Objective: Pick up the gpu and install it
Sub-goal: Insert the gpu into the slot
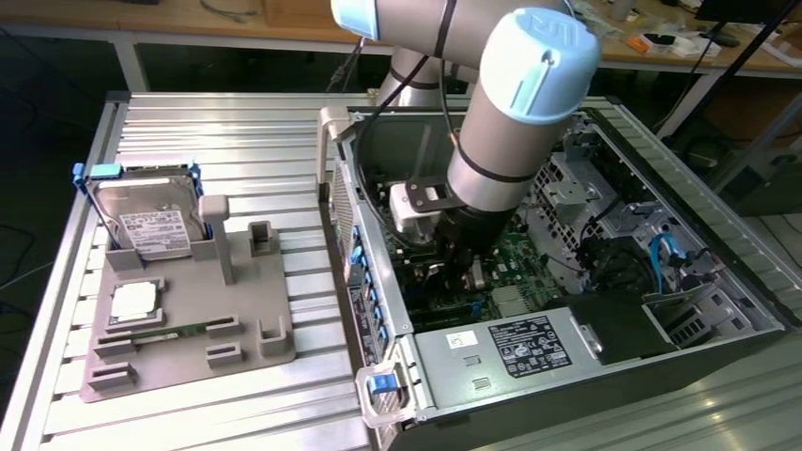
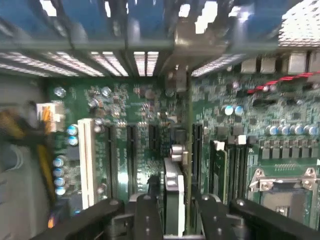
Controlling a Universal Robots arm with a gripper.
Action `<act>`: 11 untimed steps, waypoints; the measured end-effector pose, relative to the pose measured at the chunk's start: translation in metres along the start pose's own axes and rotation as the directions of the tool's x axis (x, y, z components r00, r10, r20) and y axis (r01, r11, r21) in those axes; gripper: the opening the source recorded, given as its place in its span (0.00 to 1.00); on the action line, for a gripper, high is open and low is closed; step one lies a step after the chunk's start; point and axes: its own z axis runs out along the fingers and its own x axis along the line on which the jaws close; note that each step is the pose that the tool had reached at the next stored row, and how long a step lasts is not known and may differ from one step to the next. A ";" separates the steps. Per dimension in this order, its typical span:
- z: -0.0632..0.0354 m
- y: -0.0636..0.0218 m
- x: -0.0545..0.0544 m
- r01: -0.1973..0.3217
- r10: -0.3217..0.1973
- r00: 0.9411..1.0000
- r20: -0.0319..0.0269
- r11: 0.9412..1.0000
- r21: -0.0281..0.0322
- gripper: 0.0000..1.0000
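Observation:
Seen edge-on in the wrist view, the gpu (image 2: 173, 192) is a thin dark card with a grey metal end. It stands upright in a slot of the green motherboard (image 2: 140, 115). My gripper (image 2: 176, 220) straddles it with one black finger (image 2: 147, 217) on either side. The jaws stand slightly apart, and a narrow dark gap shows between the card and one finger. In the exterior view my gripper (image 1: 467, 271) reaches down deep inside the open computer case (image 1: 376, 310), and the arm hides the card there.
A grey fixture (image 1: 188, 348) on the table at the exterior view's left holds a silver hard drive (image 1: 150, 224) and a small square chip (image 1: 134, 303). Inside the case, RAM slots (image 2: 227, 165), a CPU socket (image 2: 285, 185) and a power supply (image 1: 527, 343) crowd the card.

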 end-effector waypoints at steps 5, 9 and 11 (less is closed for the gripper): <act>-0.0065 -0.0003 0.000 0.000 0.000 1.000 -0.001 1.000 0.002 0.33; -0.0163 -0.0008 -0.001 0.001 -0.001 1.000 -0.001 1.000 0.007 0.33; -0.0209 -0.0010 -0.001 0.001 -0.001 1.000 -0.001 1.000 0.010 0.33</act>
